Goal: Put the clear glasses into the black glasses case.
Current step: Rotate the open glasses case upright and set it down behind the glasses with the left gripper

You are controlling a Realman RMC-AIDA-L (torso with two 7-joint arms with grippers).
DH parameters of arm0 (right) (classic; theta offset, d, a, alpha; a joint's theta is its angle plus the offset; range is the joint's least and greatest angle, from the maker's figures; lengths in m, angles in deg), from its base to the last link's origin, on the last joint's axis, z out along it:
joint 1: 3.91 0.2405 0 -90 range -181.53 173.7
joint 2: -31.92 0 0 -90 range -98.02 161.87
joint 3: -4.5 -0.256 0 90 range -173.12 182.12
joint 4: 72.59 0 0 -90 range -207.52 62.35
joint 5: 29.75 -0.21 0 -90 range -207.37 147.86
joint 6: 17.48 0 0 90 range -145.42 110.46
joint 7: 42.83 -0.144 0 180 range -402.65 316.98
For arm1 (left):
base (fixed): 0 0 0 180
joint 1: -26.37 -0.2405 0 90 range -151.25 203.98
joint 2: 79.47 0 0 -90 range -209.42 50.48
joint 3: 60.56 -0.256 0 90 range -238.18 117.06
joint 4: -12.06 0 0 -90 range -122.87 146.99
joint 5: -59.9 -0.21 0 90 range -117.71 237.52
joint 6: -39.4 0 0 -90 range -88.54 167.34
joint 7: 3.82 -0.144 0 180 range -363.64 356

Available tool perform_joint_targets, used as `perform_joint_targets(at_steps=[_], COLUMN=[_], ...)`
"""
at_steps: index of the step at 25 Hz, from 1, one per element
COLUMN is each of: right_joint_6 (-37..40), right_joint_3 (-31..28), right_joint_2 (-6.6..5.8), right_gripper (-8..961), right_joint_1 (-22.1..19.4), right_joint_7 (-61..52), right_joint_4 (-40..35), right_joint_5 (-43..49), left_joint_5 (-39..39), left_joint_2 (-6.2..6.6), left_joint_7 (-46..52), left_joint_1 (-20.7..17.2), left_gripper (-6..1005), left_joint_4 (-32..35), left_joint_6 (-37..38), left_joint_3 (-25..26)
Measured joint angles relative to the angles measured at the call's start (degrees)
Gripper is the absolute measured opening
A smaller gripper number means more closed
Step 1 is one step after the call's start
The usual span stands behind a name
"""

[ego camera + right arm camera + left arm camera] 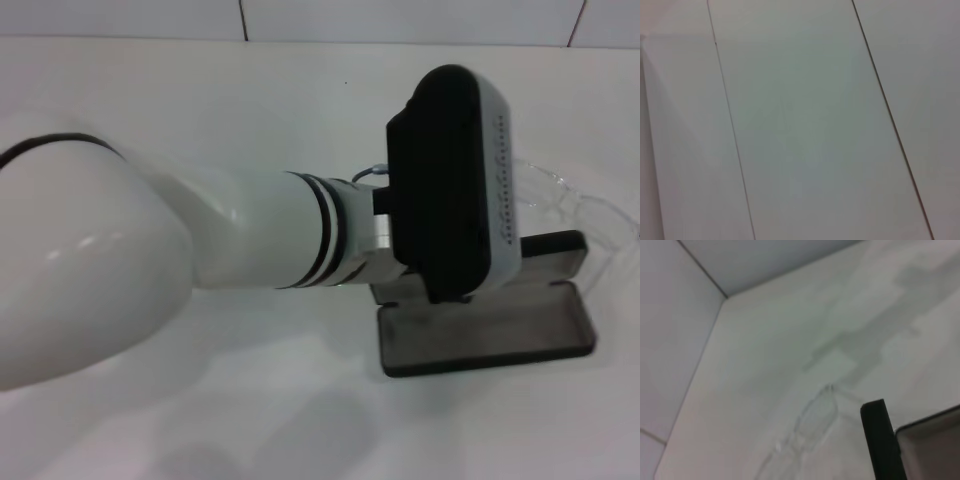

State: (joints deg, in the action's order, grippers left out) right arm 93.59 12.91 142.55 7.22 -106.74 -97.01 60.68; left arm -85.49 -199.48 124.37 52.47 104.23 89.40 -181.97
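Note:
The black glasses case [490,338] is held open by my left gripper above the white table at the right, grey lining up, one half flat at the front and the other half [552,247] behind it. The clear glasses [575,200] rest on the table just behind the case, partly hidden. My left arm reaches in from the left, and its black gripper [455,185] holds the case, covering part of it and the glasses. The left wrist view shows the clear glasses [810,427] on the table beside the black glasses case's edge [881,440]. My right gripper is out of view.
The table is a plain white surface meeting a white tiled wall [300,18] at the back. The left arm's white forearm [250,235] fills the left half of the head view. The right wrist view shows only white tiles [800,125].

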Motion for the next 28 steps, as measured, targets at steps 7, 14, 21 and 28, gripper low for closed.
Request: perform_joint_targets(at_steps=[7, 14, 21, 28], right_joint_6=[0.5, 0.5, 0.2, 0.3], right_joint_3=[-0.2, -0.5, -0.5, -0.4], right_joint_2=[-0.01, 0.27, 0.37, 0.45], right_gripper=[796, 796, 795, 795], right_joint_1=[0.0, -0.5, -0.6, -0.8], right_joint_7=[-0.3, -0.3, 0.0, 0.1], right_joint_4=[0.3, 0.5, 0.6, 0.6], right_joint_5=[-0.1, -0.1, -0.1, -0.1], left_joint_5=[-0.4, -0.4, -0.5, -0.5], left_joint_2=[-0.09, -0.23, -0.22, -0.31], left_joint_7=[-1.9, -2.5, -2.5, -2.6], left_joint_1=[-0.4, 0.2, 0.8, 1.6], left_gripper=[469, 470, 469, 469], left_joint_4=[-4.3, -7.6, -8.8, -9.2], left_joint_6=[-3.7, -6.8, -9.5, -10.2], left_joint_3=[-1.1, -3.7, -5.0, -5.0])
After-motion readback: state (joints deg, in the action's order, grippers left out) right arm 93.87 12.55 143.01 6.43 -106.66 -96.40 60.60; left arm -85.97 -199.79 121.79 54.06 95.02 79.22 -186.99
